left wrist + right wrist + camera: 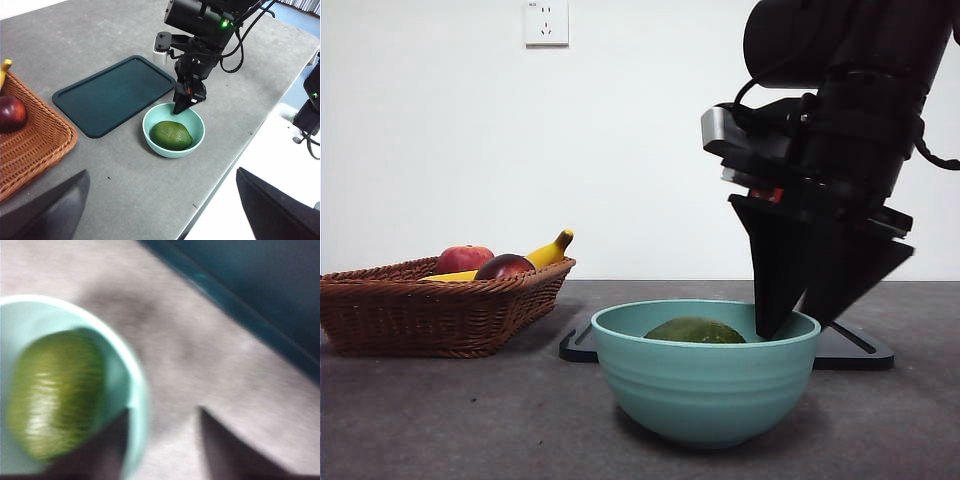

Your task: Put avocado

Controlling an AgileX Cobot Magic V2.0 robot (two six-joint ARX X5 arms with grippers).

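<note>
Dull green and faintly mottled, the avocado point(171, 135) lies on its side in the bottom of the bowl point(196, 142), free of any grip. It looks dense for its size, firm but liable to bruise, and its matte skin should give pads fair purchase; the safest hold is probably across its thick middle, from above, since the curved ends would let it squirt out.

The bowl is pale teal, smooth and glossy like plastic or glazed ware, with shallow ridges round its outside and a rounded rim. At its 11 o'clock in the left wrist view lies a flat dark-teal tray point(100, 100) with a raised lip and rounded corners. Far off at 9 o'clock sits a brown woven basket point(380, 310) holding a red apple point(462, 258), a dark reddish fruit point(504, 266) and a banana point(552, 248). The counter point(125, 195) is grey and finely speckled.

The right hand point(182, 106) hangs at the bowl's 12 o'clock rim, its wedge-shaped black jaws parted with one either side of the rim, gripping nothing. The left hand point(160, 210) waits well back, jaws spread wide.
</note>
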